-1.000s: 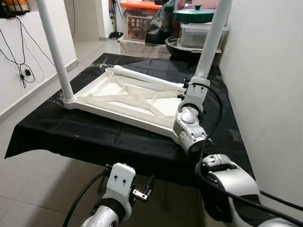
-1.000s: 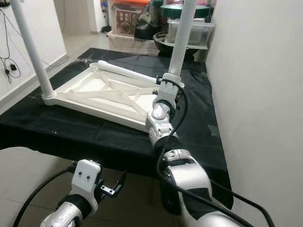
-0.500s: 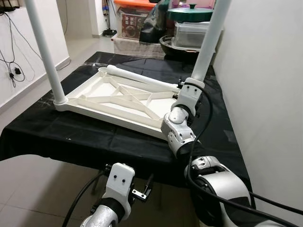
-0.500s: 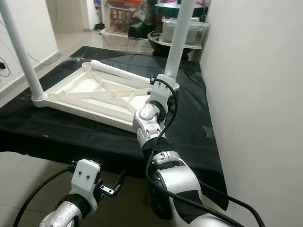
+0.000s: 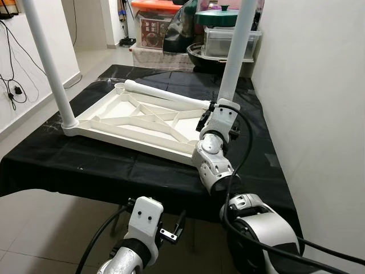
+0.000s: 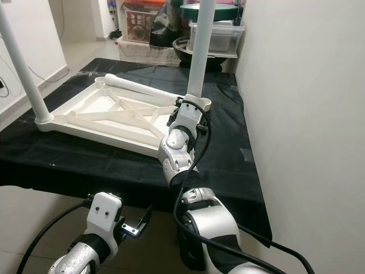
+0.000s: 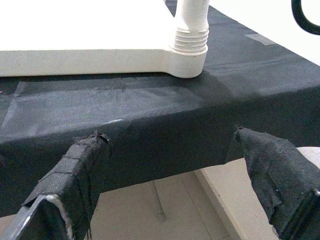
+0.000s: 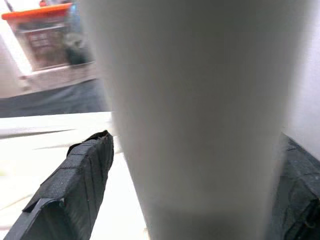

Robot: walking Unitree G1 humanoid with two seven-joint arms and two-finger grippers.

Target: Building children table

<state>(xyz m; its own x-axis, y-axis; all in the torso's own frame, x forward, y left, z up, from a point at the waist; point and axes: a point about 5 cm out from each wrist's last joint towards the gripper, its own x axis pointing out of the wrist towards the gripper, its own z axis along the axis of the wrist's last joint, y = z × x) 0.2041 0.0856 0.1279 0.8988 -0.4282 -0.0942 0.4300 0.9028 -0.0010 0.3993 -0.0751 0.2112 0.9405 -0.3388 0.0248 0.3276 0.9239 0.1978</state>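
A white children's table top (image 5: 131, 117) lies upside down on a black-covered table (image 5: 85, 165). Two white legs stand upright in its corners, one at the near left (image 5: 48, 63) and one at the right (image 5: 234, 51). A third leg (image 5: 165, 94) lies loose across the far side. My right gripper (image 5: 212, 107) is at the base of the right leg, with its fingers (image 8: 75, 185) on either side of the leg (image 8: 200, 110) and open around it. My left gripper (image 5: 171, 231) hangs below the table's front edge, open and holding nothing; its wrist view faces a leg's threaded base (image 7: 190, 30).
A white wall (image 5: 319, 114) runs close along the table's right side. Behind the table stand an orange-lidded box (image 5: 154, 25), a green-lidded pot (image 5: 222, 17) and a clear container (image 5: 234, 43). Cables (image 5: 14, 85) hang on the left wall. Tiled floor lies at the left.
The whole picture has shifted, so the camera moved. My right gripper stays at the base of the right leg. The left arm hangs as before.
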